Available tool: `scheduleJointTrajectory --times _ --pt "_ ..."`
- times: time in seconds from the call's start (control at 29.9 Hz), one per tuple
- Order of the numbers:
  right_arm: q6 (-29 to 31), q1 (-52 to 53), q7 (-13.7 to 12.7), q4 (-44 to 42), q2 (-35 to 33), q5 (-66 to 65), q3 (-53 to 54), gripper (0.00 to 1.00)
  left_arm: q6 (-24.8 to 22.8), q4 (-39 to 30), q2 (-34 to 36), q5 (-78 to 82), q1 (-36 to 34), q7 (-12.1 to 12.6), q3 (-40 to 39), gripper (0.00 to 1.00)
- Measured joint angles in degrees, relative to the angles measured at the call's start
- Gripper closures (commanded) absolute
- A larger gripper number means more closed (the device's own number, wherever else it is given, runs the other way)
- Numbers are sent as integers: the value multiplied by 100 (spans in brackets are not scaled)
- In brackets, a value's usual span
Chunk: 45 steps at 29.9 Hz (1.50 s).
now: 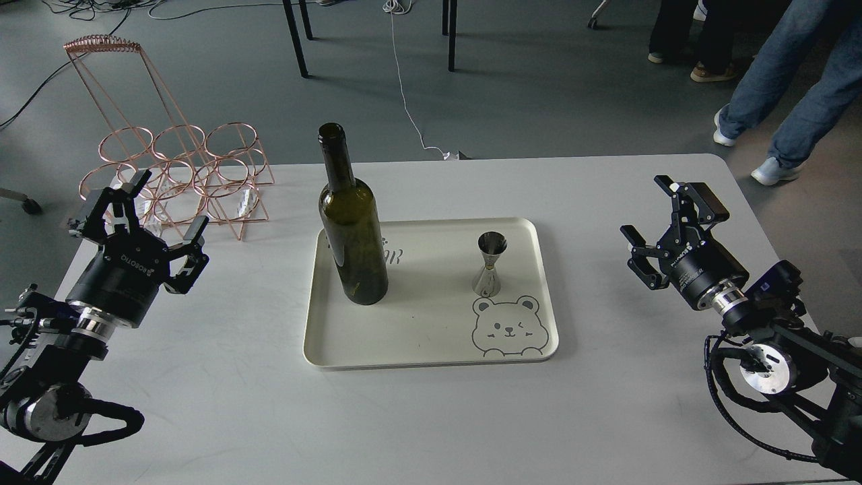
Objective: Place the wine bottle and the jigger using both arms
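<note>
On the white tabletop [431, 417], the cream rectangular tray with a bear drawing [431, 337] carries both items upright: the tall dark olive-green glass wine bottle [351, 229] at its left half, the small silver hourglass-shaped metal jigger [489, 264] at its right. The left claw [156, 210] is released and empty, well left of the bottle and the nearer arm to it. The right claw [648, 217] is likewise released and empty, well right of the jigger and nearer to that; both claws point roughly horizontally.

White bench [606, 202] with rounded corner. Cream tray [431, 360] at centre, bear face [506, 327] printed at near right corner. Copper wire bottle rack [178, 175] on far left of bench. Grey floor beyond, cables [404, 94], dark furniture legs [296, 40], people's legs [781, 87] at far right.
</note>
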Motion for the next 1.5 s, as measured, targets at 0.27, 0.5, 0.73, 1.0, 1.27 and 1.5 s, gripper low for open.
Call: scheduleJointTrajectory --times 0.27,0.5,0.73,1.0,1.27,1.5 --pt "77 0 0 -8 -30 -55 51 1 0 238 -127 -42 -98 15 -5 2" --pt "16 -19 1 201 -653 -2643 14 2 5 388 -121 -65 -351 15 -6 2" --pt "-1289 -216 1 864 -989 -5572 -266 3 32 450 -144 -63 -527 48 -2 2" --pt "-3733 105 1 190 -240 -7898 -1360 4 -2 392 -146 -49 -533 68 6 2" --pt "-3848 549 1 -963 847 -9024 -1619 6 -36 344 -129 -42 -532 62 236 2" --pt "-3848 886 2 -1477 1484 -9148 -1749 14 -37 326 -126 -39 -531 57 255 2"
